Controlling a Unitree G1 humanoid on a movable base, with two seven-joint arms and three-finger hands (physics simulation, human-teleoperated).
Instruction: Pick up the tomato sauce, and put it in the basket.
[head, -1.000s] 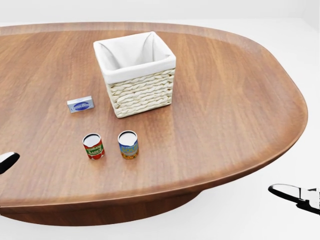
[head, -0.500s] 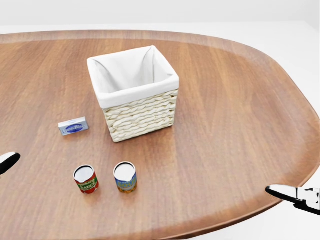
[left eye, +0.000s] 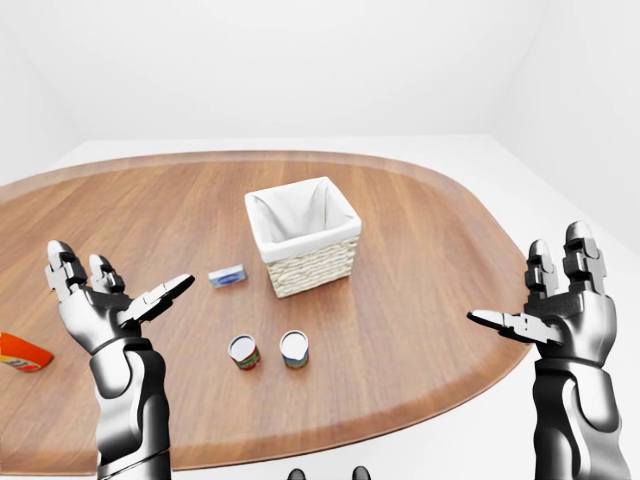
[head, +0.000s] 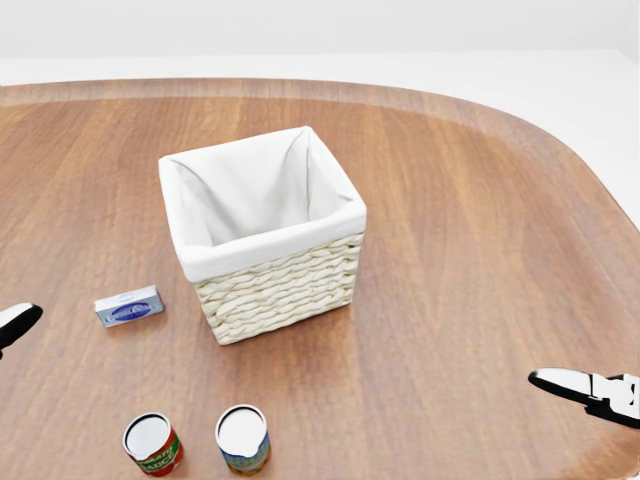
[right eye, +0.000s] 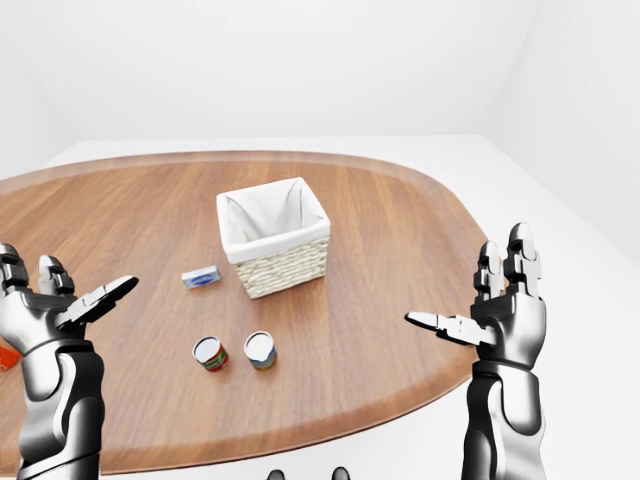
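Both hands, left (left eye: 100, 305) and right (left eye: 560, 310), hang open and empty, so the reach hasn't begun: the sauce can (head: 152, 443) stands near-left of the basket (head: 262, 240), beside another can (head: 243, 438), wanting a left-hand grasp.

Polished wood-grain table (head: 480, 250) with a soft sheen, bearing a rough woven wicker basket (head: 285, 285) lined in matt white cloth, two paper-labelled cans (tomato sauce (head: 152, 444), second can (head: 243, 438)), beside glossy metallic hands (left eye: 100, 310).
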